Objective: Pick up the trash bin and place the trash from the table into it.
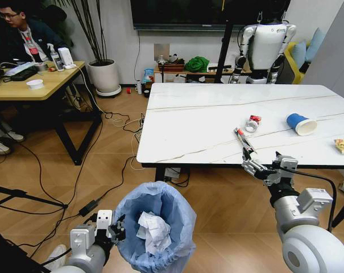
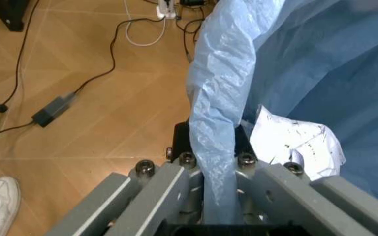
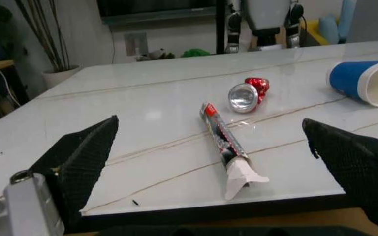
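Observation:
The trash bin [image 1: 160,213], lined with a crinkled light-blue bag [image 2: 307,59], hangs low in front of me with crumpled white paper [image 1: 153,230] [image 2: 299,142] inside. My left gripper [image 1: 118,227] [image 2: 218,172] is shut on its bagged rim. On the table [image 1: 200,119] lie a long black-white-red wrapper [image 1: 244,142] [image 3: 225,142], a crushed red-silver can [image 1: 252,123] [image 3: 248,93], a blue paper cup [image 1: 301,123] [image 3: 363,81] on its side and a yellow snack wrapper [image 1: 343,145]. My right gripper [image 1: 254,166] [image 3: 208,125] hovers open at the table's front edge, just short of the long wrapper's near end.
A yellow wooden desk [image 1: 41,85] with black legs stands at the left, a person seated behind it. Cables and a power adapter [image 1: 89,207] [image 2: 51,110] trail over the wood floor. A white plant pot [image 1: 103,75] and a white humanoid robot [image 1: 265,45] stand by the back wall.

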Robot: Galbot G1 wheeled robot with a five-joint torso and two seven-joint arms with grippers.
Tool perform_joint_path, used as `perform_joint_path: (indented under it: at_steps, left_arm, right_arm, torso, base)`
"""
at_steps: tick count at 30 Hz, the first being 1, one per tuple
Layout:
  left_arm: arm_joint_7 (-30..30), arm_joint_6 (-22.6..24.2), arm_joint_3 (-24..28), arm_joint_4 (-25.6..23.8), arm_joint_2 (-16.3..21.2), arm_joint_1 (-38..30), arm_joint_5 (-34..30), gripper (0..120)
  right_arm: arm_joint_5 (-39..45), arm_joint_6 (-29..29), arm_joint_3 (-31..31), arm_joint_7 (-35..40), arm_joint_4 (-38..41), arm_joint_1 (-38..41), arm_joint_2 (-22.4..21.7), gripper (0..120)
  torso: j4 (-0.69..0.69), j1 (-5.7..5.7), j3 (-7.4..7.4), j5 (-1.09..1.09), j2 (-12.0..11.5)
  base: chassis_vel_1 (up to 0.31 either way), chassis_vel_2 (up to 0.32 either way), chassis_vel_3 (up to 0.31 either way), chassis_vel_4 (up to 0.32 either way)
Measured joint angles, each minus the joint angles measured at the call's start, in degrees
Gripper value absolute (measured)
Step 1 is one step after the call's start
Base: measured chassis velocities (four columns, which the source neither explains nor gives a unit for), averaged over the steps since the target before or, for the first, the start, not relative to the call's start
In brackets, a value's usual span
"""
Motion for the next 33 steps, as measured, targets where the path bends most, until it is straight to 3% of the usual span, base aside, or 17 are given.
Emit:
perform_joint_path:
  at_steps: [33]
  left_arm:
    - [0.33,0.00,-0.34,0.65,0.07,-0.84,-0.46,0]
  right_arm:
    - [2.09,0.09,-0.06,-0.11,-2.44,1.88,-0.80,100]
  torso:
    - [0.00,0.00,0.00,0.02,0.00]
  base:
    - [-0.086,-0.088,0.082,0.084]
